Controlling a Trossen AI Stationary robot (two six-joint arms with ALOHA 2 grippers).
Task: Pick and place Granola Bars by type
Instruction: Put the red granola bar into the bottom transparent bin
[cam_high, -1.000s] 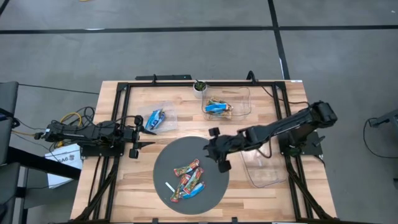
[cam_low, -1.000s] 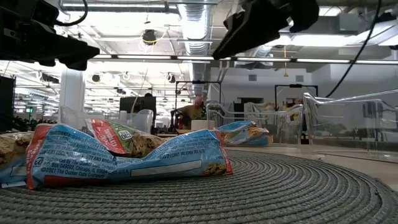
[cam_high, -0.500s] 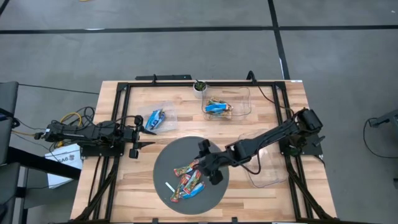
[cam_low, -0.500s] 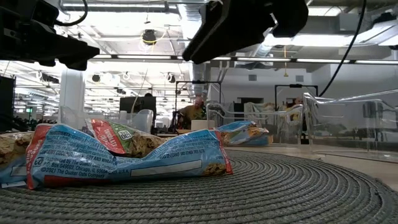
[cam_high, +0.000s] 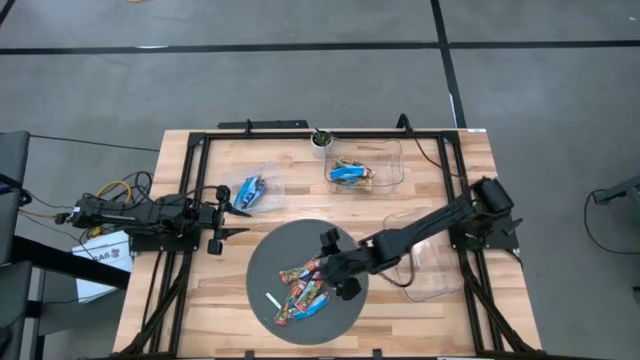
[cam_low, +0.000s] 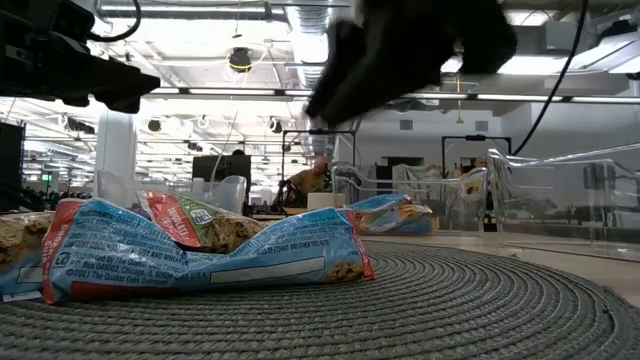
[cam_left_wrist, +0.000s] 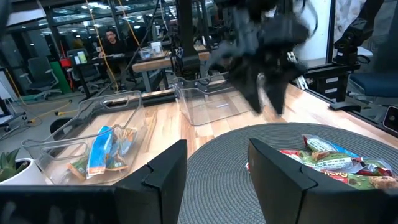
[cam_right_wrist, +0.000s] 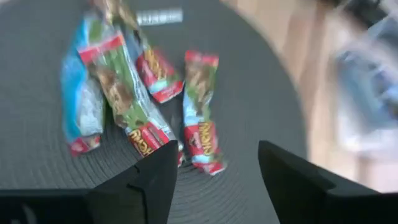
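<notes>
Right gripper (cam_high: 337, 267) was held with jaws spread and empty, poised just above the granola bars (cam_high: 303, 287) heaped on the round grey mat (cam_high: 265, 260); nearest bar, red-and-green wrapper (cam_right_wrist: 200, 118), lay just ahead of the fingers. Left gripper (cam_high: 218, 214) was parked at the mat's 10 o'clock, jaws apart, empty.

Sorting judged partly done: blue bars were seen in the clear bin (cam_high: 253, 192) at 11 o'clock, more in the tray (cam_high: 388, 172) at 1 o'clock; tray (cam_high: 430, 282) at 3 o'clock appeared empty. Several bars remained.

White stick (cam_high: 270, 302) lay beside the pile; overlapping wrappers could hinder a clean pick.
</notes>
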